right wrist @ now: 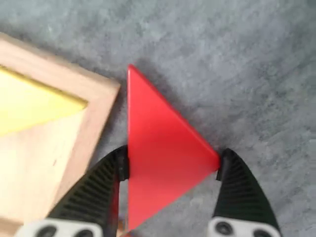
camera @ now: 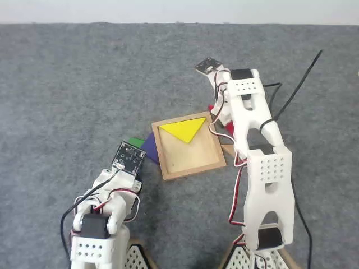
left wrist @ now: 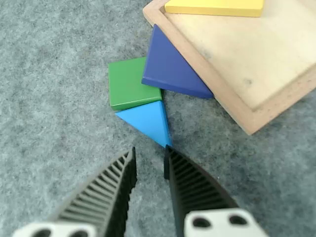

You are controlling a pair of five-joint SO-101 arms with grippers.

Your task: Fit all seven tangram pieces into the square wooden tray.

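Note:
The square wooden tray (camera: 216,159) lies mid-table with a yellow triangle (camera: 182,130) in its far corner. My right gripper (right wrist: 170,165) is closing on a red triangle (right wrist: 158,148), one finger on its long edge and the other on its corner, just outside the tray's corner (right wrist: 101,94). The red triangle (camera: 211,107) sits by the tray's far right corner. My left gripper (left wrist: 149,163) is slightly open and holds nothing, just short of the tip of a light blue triangle (left wrist: 148,121). Beside that triangle lie a green square (left wrist: 131,84) and a dark blue triangle (left wrist: 173,69) against the tray's wall (left wrist: 232,103).
Grey felt mat (camera: 67,84) covers the table, with wide free room to the left and far side. A tan piece (camera: 228,149) peeks out under the right arm beside the tray. The left arm's wrist (camera: 130,158) hangs over the pieces left of the tray.

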